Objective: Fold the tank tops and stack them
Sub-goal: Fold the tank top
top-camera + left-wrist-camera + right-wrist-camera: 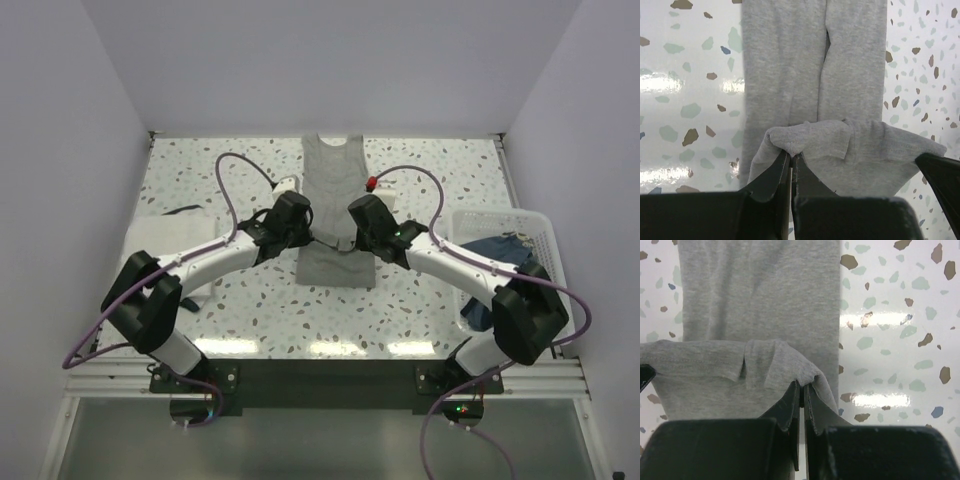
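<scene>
1. The light heather grey knit tank top (334,178) lies folded narrow at the middle of the speckled white table (250,310).
2. The left gripper (791,155) and right gripper (802,385) are each clenched on a lifted hem corner.
3. The crosswise fold looks to be in hand. Next, both corners should travel evenly toward the straps.

Bright even overhead light, glare streaks on glossy tabletop (685,85), soft shadows

Matt knit tank top (785,60), glossy table (685,65)

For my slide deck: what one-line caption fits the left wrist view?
Left gripper pinching a raised corner of the grey tank top above the speckled table.
</scene>
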